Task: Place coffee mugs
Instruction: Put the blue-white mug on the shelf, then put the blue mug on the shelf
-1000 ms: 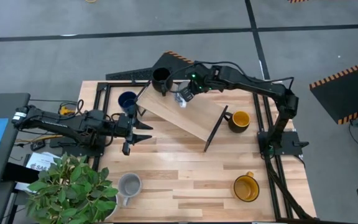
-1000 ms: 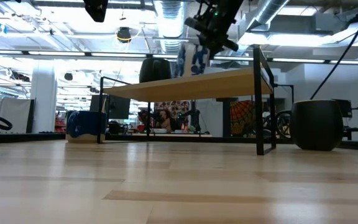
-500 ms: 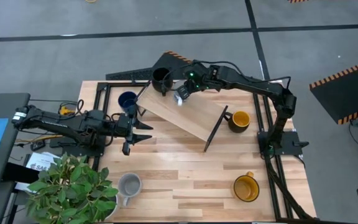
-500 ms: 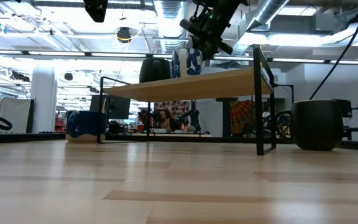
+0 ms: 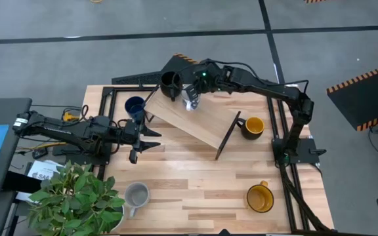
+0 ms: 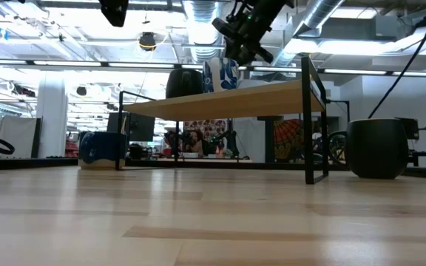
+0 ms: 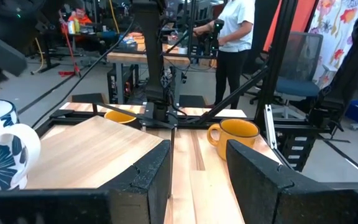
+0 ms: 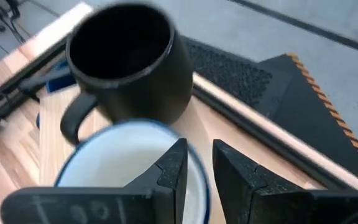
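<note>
We see the right gripper (image 5: 190,99) over the raised wooden shelf (image 5: 195,121) at approx. 12 o'clock on the surface (image 5: 189,190), jaws parted just above the rim of the white mug (image 5: 190,101) w/ blue flowers. It sits just beside the black mug (image 5: 170,82). Dark blue mug (image 5: 134,106) at 10 o'clock, grey mug (image 5: 136,195) at 7, yellow mugs (image 5: 252,125) at 3 and 5. Left gripper (image 5: 151,138) waits at 9 o'clock, jaws released.

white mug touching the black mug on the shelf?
Cannot tell. In the low view the white mug and black mug look edge to edge; no view shows contact or gap.
</note>
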You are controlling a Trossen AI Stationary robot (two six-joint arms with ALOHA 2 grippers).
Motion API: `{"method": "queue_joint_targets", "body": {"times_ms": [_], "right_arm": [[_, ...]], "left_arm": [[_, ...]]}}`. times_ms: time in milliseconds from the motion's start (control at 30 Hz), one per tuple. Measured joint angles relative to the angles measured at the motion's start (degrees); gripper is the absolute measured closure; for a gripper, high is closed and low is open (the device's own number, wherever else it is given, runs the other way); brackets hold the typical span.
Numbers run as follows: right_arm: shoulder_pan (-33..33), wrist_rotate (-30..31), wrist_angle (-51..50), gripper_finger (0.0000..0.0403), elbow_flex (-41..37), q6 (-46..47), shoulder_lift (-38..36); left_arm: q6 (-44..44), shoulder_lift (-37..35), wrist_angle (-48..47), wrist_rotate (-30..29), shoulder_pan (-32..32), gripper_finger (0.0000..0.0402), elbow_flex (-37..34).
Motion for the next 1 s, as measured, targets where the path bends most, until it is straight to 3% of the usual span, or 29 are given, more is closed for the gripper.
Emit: {"method": "queue_joint_targets", "body": {"times_ms": [333, 533, 633, 767, 1000], "right_arm": [[-1.8, 1.7, -4.8, 0.03, 0.1, -6.1, -6.7], [1.4, 13.6, -21.9, 0.03, -1.4, -5.3, -14.3], [4.2, 17.2, -27.0, 0.03, -6.6, -2.0, -19.2], [8.2, 18.6, -25.6, 0.03, -17.5, 2.2, -27.3], [14.2, 19.3, -8.2, 0.03, -37.3, 4.1, -40.4]], "left_arm": [[-0.2, 0.0, -2.2, 0.0, 0.0, 0.0262, 0.0], [-1.1, 0.0, -3.3, 0.0, 0.0, 0.0262, 0.0], [-1.1, 0.0, -3.3, -1.0, 0.0, 0.0262, 0.0], [-1.1, 0.0, -3.2, -2.9, 0.0, 0.0262, 0.0], [-1.0, 0.0, -3.8, -3.0, 0.0, 0.0262, 0.0]]}}
